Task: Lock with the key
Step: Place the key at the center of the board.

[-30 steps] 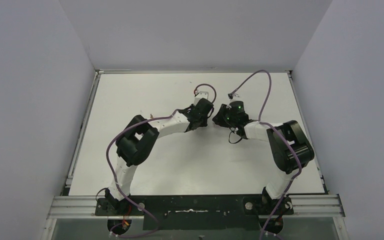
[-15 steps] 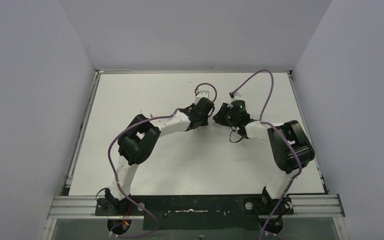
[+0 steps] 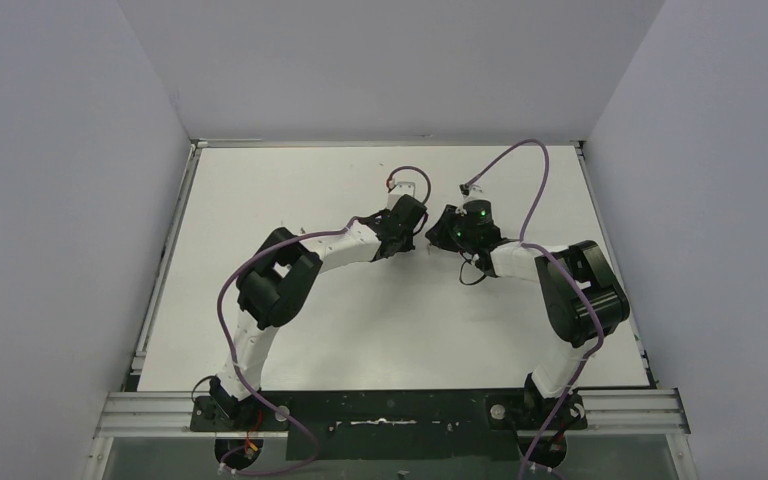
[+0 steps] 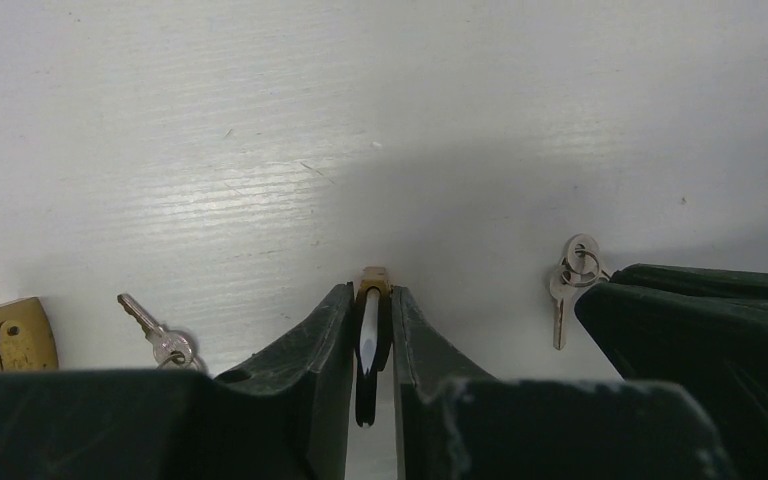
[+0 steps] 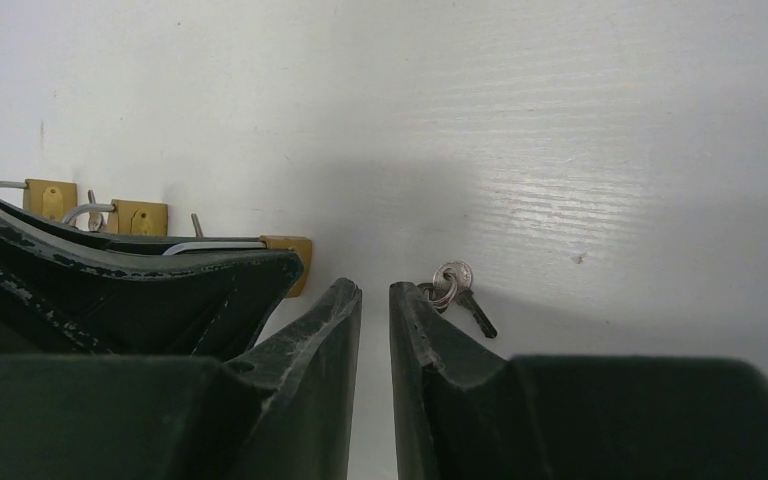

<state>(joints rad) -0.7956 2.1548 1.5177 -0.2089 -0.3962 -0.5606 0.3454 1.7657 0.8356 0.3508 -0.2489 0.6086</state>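
From the top external view, the left gripper [image 3: 407,225] and the right gripper [image 3: 450,232] are seen brought close together over the middle of the table [image 3: 360,330]. The task's things are hidden beneath them.

In the left wrist view, the left gripper is clenched on a small brass padlock [image 4: 373,276]. Its brass end juts just beyond the fingertips, and a silvery strip, probably the shackle, is pinched between them. A key [image 4: 563,290] on a split ring lies flat on the table, just beside the right gripper's dark finger. A second key [image 4: 155,332] and a spare padlock [image 4: 5,335] lie off to the left.

In the right wrist view, the right gripper's jaws are drawn nearly together, and nothing can be seen held between them. The key lies just beside the right-hand fingertip, not between the fingers. Two more padlocks [image 5: 138,215] are seen beyond the left gripper.

The padlock is judged stiff, dense for its size and smooth, so a firm clamp is needed. The key is judged thin, light and slippery, and hard to lift off the table. It is best pinched at its head by the ring, with the blade left free.
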